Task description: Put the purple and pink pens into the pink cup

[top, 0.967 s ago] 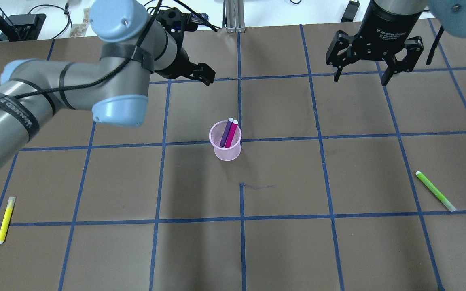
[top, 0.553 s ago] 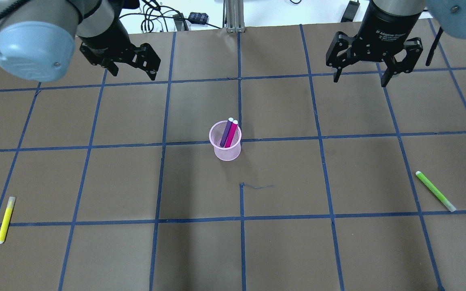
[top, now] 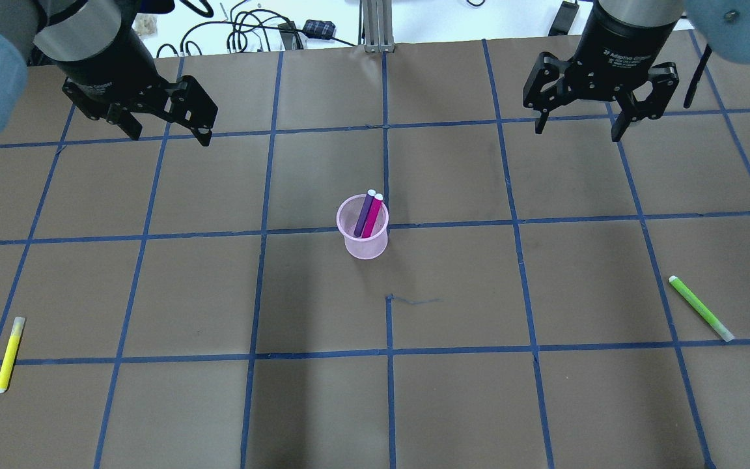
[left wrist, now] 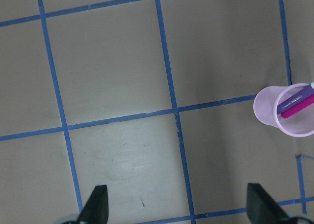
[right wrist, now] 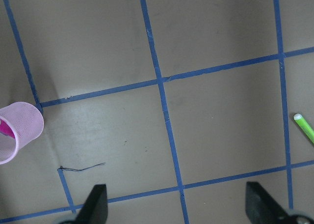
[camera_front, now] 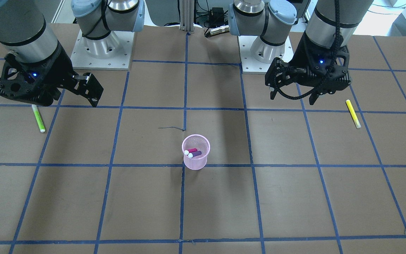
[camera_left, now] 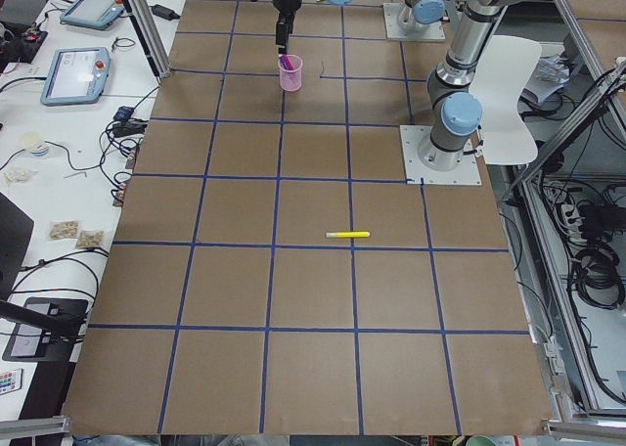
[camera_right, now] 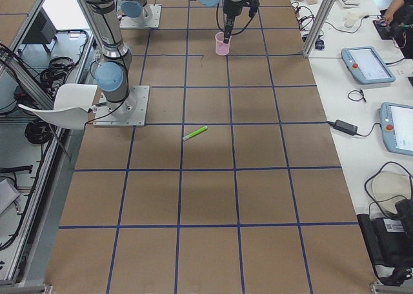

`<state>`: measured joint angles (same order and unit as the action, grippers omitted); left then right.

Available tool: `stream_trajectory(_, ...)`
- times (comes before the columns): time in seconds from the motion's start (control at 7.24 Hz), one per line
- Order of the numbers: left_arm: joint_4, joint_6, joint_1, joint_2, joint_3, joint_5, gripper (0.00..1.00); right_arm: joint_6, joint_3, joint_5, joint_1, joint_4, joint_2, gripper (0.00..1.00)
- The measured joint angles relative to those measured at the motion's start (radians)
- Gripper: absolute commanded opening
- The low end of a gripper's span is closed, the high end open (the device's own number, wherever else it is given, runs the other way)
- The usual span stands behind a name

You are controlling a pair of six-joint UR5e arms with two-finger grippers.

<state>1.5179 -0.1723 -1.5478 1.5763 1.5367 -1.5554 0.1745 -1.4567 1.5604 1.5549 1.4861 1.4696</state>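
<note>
Both grippers hang above the table with nothing between the fingers. On the left gripper (top: 170, 137) the jaws stand wide apart, and its own wrist camera shows only bare table between the two fingertips (left wrist: 96, 206). The right gripper (top: 578, 132) is spread just as wide and also touches nothing.

Nearest to the robot lie two markers, flat on the table (top: 453, 391) and well apart from each other: a yellow highlighter (top: 9, 355) on the left side and a green highlighter (top: 700, 308) on the right side.

Farther out, near the middle of the table, the pink cup (top: 365, 249) stands upright beside a crossing of the blue tape lines. Inside it are the purple pen (top: 365, 213) and the pink pen (top: 373, 218), side by side and touching. Both lean to the far rim, with their white ends a little above it. The cup is well apart from both grippers.

White print on the right wrist (top: 622, 55) seems to read "2F Adaptive Gripper". The purple pen carries small print that I cannot read.
</note>
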Motion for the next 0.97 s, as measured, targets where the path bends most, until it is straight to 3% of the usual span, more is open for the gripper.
stream_trajectory(0.41,0.001,-0.001,0.0,-0.033,0.007,0.036,1.0,-0.002,0.0,0.0,0.001,-0.003,0.0,1.0)
stream_trajectory(0.97,-0.003,0.089,0.003,-0.011,-0.011,-0.017,1.0,-0.001,-0.002,0.004,0.001,-0.004,0.0,1.0)
